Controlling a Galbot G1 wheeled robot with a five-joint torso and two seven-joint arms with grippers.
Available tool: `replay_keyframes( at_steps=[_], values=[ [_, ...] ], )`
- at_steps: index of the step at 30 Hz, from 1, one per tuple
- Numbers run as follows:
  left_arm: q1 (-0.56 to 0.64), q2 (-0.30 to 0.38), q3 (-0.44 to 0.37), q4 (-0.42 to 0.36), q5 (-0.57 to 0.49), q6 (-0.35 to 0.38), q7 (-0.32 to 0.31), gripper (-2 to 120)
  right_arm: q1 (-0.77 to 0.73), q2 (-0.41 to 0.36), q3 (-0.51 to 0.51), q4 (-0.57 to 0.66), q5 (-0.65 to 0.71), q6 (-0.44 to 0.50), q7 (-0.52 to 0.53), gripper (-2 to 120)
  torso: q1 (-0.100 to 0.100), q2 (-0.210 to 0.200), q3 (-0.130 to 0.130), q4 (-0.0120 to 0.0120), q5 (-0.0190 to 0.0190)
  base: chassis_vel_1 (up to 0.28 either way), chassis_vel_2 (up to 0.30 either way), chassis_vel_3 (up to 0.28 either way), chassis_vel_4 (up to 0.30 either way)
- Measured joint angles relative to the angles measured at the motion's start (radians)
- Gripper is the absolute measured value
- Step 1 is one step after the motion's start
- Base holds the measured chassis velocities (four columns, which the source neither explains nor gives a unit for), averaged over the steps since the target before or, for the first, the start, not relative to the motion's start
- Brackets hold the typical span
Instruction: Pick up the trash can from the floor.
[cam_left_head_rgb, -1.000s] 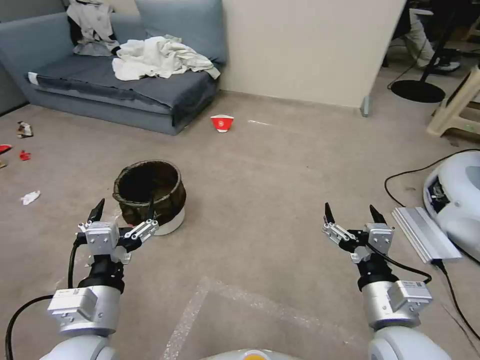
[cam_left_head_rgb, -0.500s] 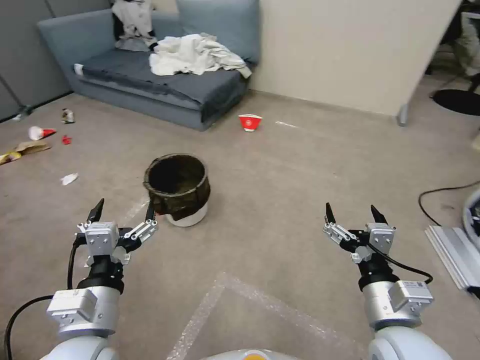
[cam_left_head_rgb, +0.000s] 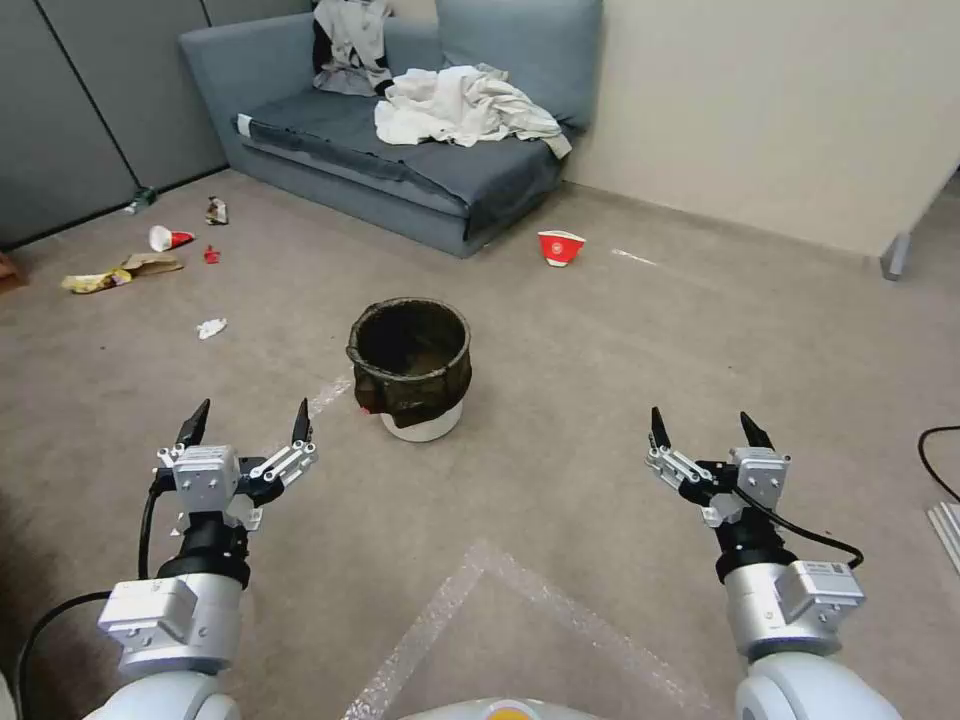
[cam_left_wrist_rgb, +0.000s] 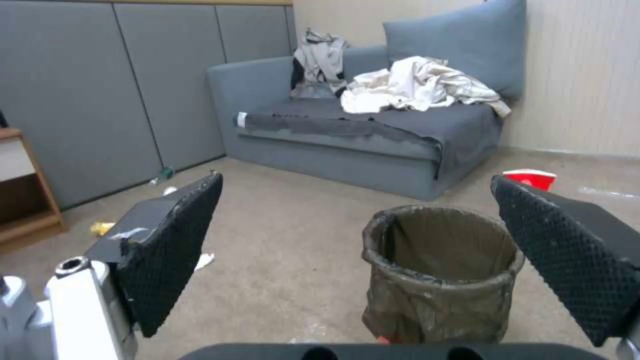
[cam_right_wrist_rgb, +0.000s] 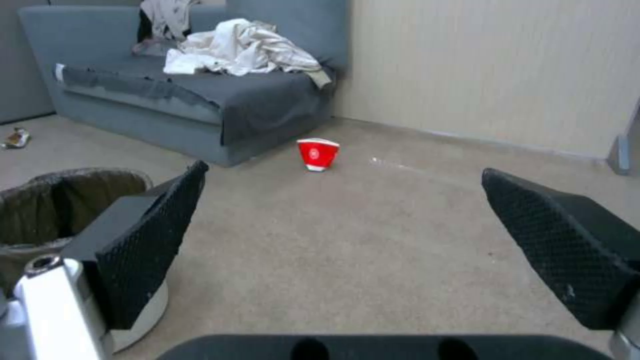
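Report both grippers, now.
Left gripper: open, holding nothing, short of the trash can.
Right gripper: open, holding nothing, above the floor.

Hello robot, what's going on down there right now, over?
Left tool and right tool open, held out front, empty. Bin upright on carpet ahead, untouched. Nothing between tools and bin.
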Motion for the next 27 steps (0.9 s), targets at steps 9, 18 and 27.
replay_keyframes(
  at_steps=[9,18,27],
  values=[
    [-0.002,0.001,-0.004,0.005,0.001,-0.003,-0.002,100,0.000,0.001,-0.001,-0.003,0.008,-0.003,0.001,100,0.000,0.000,0.000,0.0000,0.0000,0.000,0.000,0.000,0.000],
    [-0.002,0.001,-0.004,0.005,0.000,-0.003,-0.002,100,0.000,0.001,-0.001,-0.003,0.008,-0.003,0.001,100,0.000,0.000,0.000,0.0000,0.0000,0.000,0.000,0.000,0.000],
    [-0.001,-0.002,-0.004,0.005,0.005,-0.005,-0.004,100,-0.006,0.001,0.001,-0.004,0.020,0.003,0.004,100,0.000,0.000,0.000,0.0001,0.0000,0.000,0.000,0.000,0.000]
  ],
)
